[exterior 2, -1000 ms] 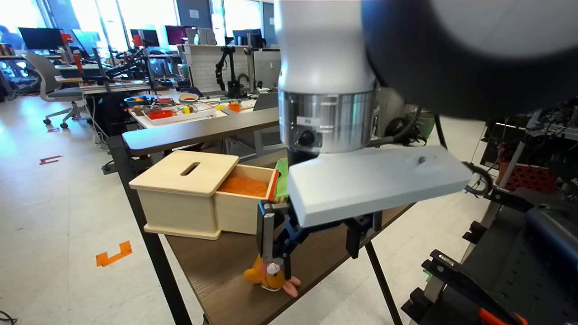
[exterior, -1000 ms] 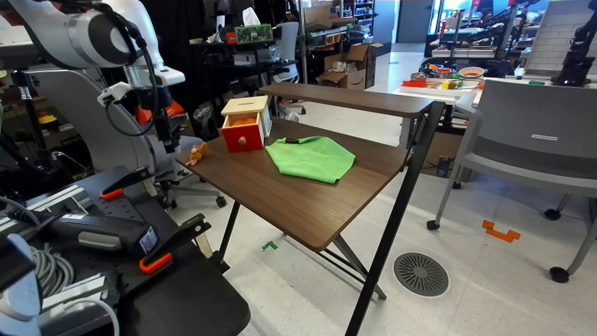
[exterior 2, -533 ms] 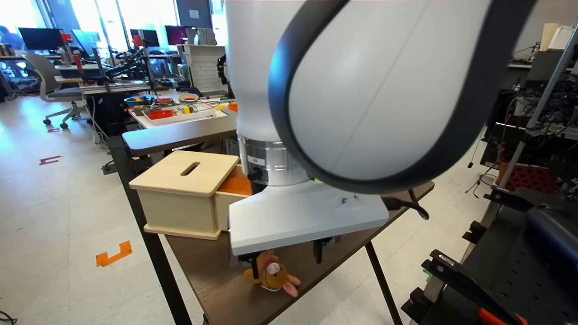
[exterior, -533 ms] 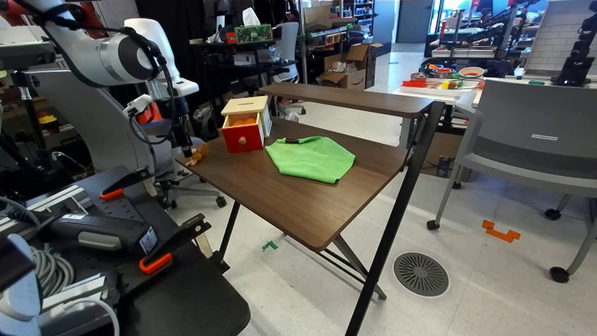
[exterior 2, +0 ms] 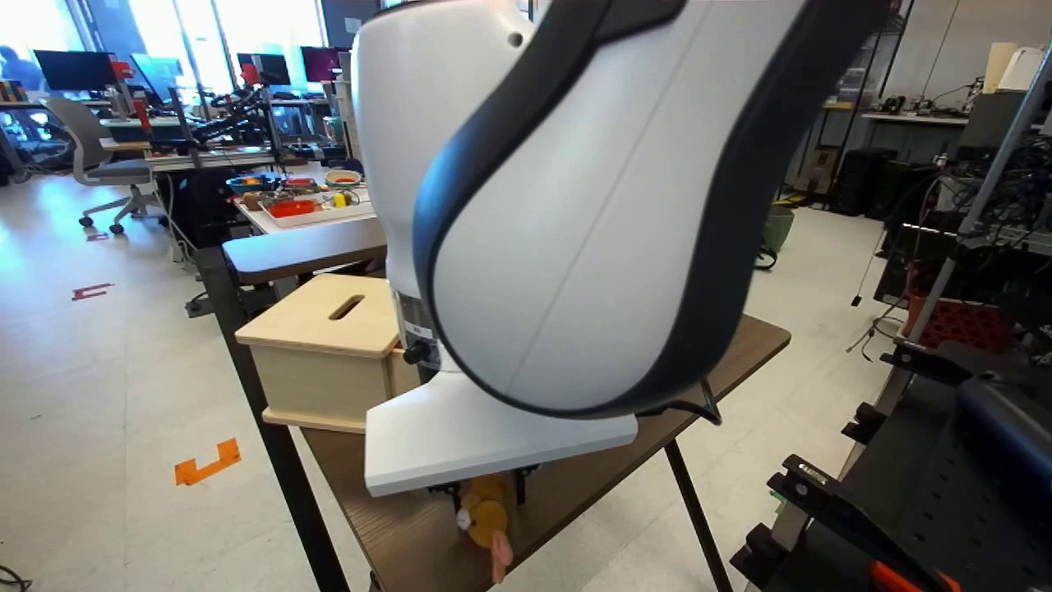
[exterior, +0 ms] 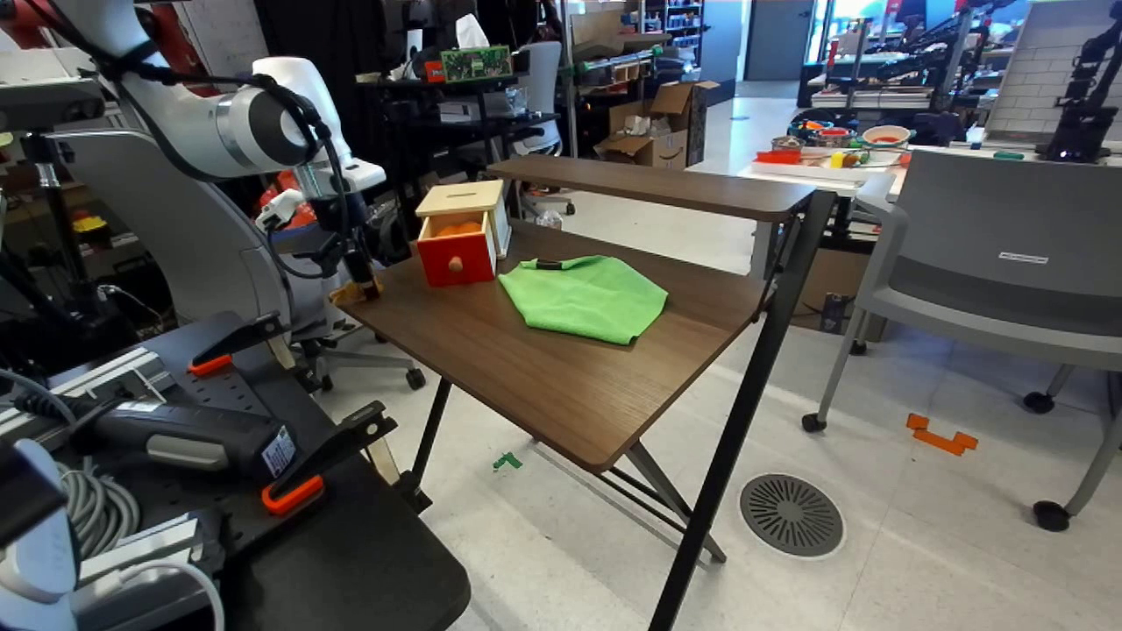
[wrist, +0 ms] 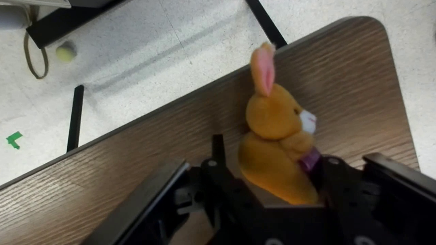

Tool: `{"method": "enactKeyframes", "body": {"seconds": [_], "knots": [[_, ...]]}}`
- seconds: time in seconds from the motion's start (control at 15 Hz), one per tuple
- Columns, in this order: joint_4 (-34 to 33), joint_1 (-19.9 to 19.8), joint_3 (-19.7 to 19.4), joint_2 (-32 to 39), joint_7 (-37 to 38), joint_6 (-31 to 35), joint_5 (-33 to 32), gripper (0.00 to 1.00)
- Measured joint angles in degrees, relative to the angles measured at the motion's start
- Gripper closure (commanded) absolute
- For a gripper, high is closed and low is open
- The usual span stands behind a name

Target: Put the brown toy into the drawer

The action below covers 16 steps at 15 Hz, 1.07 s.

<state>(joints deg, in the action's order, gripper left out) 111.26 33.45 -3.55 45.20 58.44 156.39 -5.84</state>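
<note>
Brown table (exterior: pixel 543 377) carries a wooden box (exterior 2: pixel 320 382), its red-fronted drawer (exterior: pixel 458 252) partly out; near the table's corner stands the gripper (wrist: pixel 274 151), jaws apart; between them, on the table, lies the brown toy (wrist: pixel 272 126), a gap showing at one jaw.
</note>
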Motion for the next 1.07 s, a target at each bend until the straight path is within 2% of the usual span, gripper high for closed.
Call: {"method": "enactKeyframes", "body": {"seconds": [0.2, 0.4, 0.67, 0.87, 1.07], "knots": [[-1.1, 0.0, -0.1, 0.9, 0.0, 0.0, 0.2, 0.99], [-1.3, -0.1, -0.1, 0.9, 0.0, -0.1, 0.3, 0.96], [-1.0, -1.2, 0.4, -0.8, -0.3, -0.1, 1.0, 0.96], [-0.8, -3.8, 1.3, -4.3, -1.3, -1.2, 2.5, 0.96], [-1.4, -8.1, 3.4, -8.4, -4.2, -4.6, 5.4, 0.96]]}}
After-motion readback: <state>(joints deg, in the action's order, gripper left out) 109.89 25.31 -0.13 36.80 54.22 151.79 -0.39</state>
